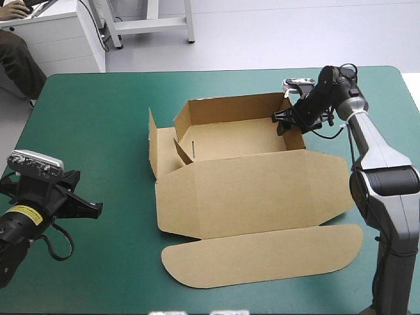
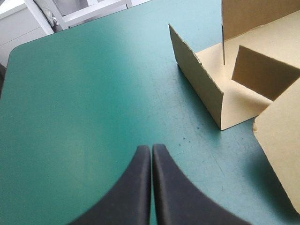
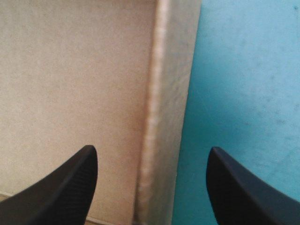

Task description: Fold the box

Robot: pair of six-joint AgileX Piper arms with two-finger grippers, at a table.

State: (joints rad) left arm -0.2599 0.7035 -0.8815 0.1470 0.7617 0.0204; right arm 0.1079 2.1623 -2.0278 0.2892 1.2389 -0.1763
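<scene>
The table, under its teal-green cover, carries the brown box at its middle, reaching toward the right side. The box is half formed. Its biggest part is the lid, which lies flat on the near side of the tray. A long rounded tuck flap also lies flat, nearest of all.

On the far side the tray stands open, with its far wall raised. A loose side flap stands upright just left of it (the left wrist view shows this flap on edge on the cover).

The right wall is up too, and the right gripper is at it, near the tray's far right corner. Its black fingers are spread wide, one over the tray's inside and one over the cover, with the wall's top edge running between them. Whether they touch the board I cannot tell.

The left gripper is well apart from the box, over bare cover near the table's left edge. Its fingers are pressed together into one point, holding nothing and aimed toward the box's left side.
</scene>
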